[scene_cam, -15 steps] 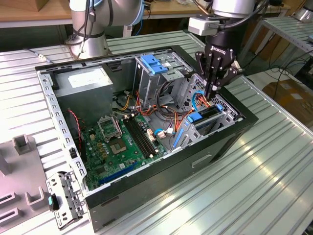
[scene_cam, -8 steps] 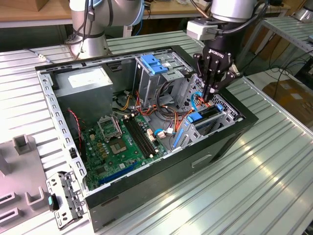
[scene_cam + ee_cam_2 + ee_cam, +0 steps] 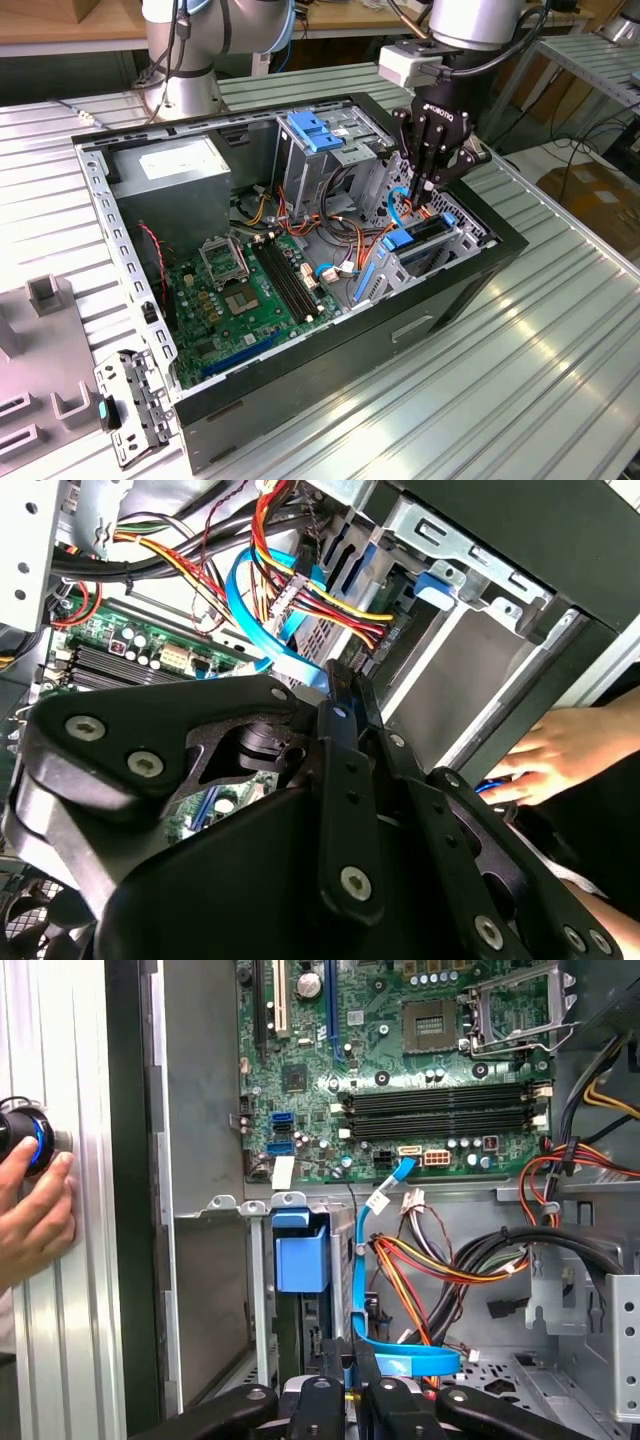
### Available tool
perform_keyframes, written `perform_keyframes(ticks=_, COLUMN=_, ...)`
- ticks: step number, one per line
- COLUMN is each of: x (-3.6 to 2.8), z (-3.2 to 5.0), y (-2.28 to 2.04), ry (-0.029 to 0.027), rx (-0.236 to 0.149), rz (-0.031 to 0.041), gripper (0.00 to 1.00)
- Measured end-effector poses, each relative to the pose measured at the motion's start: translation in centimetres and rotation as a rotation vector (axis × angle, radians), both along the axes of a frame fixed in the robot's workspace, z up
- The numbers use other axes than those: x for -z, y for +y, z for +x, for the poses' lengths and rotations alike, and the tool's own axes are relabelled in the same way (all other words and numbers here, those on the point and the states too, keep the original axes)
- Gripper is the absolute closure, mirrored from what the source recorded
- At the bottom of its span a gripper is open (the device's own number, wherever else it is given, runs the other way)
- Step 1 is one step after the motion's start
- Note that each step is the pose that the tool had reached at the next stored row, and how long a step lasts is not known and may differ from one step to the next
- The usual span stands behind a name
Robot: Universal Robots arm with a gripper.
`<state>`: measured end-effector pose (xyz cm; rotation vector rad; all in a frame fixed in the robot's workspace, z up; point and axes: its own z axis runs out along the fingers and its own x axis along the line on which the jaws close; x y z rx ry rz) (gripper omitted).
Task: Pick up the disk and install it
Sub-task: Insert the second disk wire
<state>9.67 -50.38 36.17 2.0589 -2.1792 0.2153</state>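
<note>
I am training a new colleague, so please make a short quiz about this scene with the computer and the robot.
1. True or false: the disk lies on the table outside the computer case.
2. The gripper hangs above: A the drive cage that holds the disk; B the green board; C the grey power box.
3. In the first wrist view, which part of a person touches the round knob?
Key: 1 false, it sits inside the case. 2 A. 3 a hand.
</note>
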Motion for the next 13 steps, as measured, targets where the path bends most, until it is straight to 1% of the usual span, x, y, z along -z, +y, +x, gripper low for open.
perform_keyframes(ticks=13, x=0.00, z=-0.01, y=-0.01, ry=0.0000, rx=0.000, rz=0.0020, gripper=0.84)
